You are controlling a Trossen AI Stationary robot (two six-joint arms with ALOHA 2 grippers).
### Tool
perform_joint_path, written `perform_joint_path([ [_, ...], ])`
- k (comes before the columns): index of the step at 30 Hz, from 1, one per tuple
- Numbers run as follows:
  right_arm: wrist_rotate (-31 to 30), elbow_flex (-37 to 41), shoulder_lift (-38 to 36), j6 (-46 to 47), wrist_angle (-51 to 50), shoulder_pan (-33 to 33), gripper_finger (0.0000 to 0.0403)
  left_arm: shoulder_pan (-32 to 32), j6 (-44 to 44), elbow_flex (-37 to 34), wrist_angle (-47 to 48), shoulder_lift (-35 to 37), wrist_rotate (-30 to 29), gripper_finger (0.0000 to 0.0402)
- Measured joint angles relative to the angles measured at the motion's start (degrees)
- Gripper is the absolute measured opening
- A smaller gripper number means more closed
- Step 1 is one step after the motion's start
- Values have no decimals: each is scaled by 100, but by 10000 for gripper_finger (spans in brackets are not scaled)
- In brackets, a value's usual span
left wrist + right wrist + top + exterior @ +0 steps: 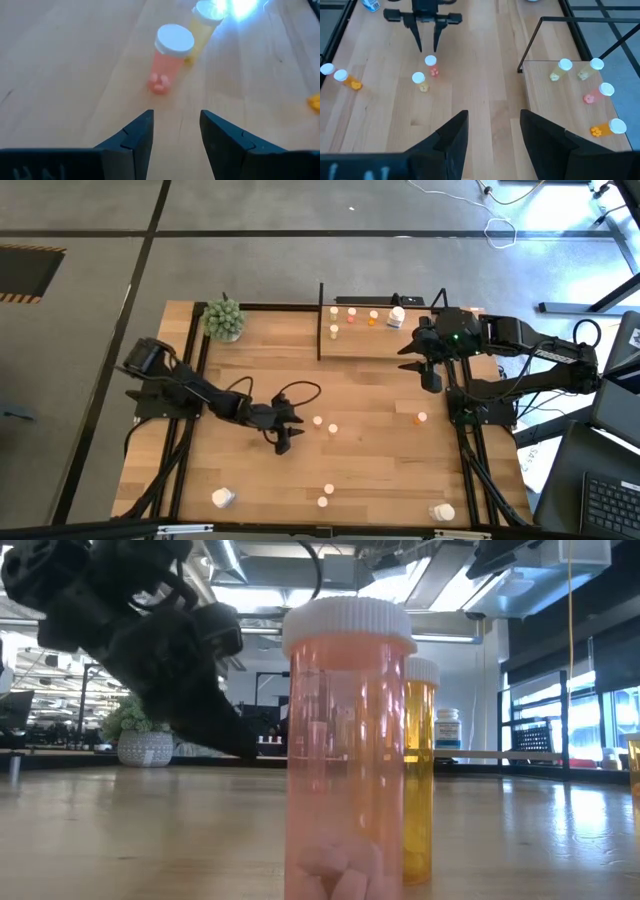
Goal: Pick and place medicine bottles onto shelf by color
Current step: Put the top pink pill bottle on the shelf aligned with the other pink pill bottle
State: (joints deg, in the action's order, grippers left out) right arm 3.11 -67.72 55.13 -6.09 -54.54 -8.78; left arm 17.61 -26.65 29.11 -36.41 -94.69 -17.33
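A pink bottle with a white cap (170, 55) stands upright on the tabletop, and a yellow bottle (204, 21) stands just behind it. My left gripper (176, 134) is open, low over the wood, a short way toward the table's left of the pink bottle (317, 421); nothing lies between its fingers. My right gripper (492, 131) hangs open above the table's right side, near the shelf (400, 345). Several small bottles (600, 92) and a larger white one (397, 315) stand on the shelf board.
A green plant ball (224, 320) sits at the far left corner. Two small bottles (326, 495) stand near the front edge, one orange bottle (420, 418) at the right, and large white bottles at the front left (222, 498) and front right (443, 512).
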Motion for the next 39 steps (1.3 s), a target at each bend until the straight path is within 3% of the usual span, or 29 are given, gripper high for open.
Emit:
perform_joint_path([
  [14,-2,0,0,9,28,0,181,-277,826,423,-819,-1026,2,154],
  [20,0,0,0,140,35,0,181,-490,858,461,-841,-1048,5,154],
  [26,0,0,-2,129,35,0,181,-566,916,461,-957,-1048,440,154],
  [39,-2,0,-2,109,33,0,181,-694,939,459,-1088,-1048,456,154],
])
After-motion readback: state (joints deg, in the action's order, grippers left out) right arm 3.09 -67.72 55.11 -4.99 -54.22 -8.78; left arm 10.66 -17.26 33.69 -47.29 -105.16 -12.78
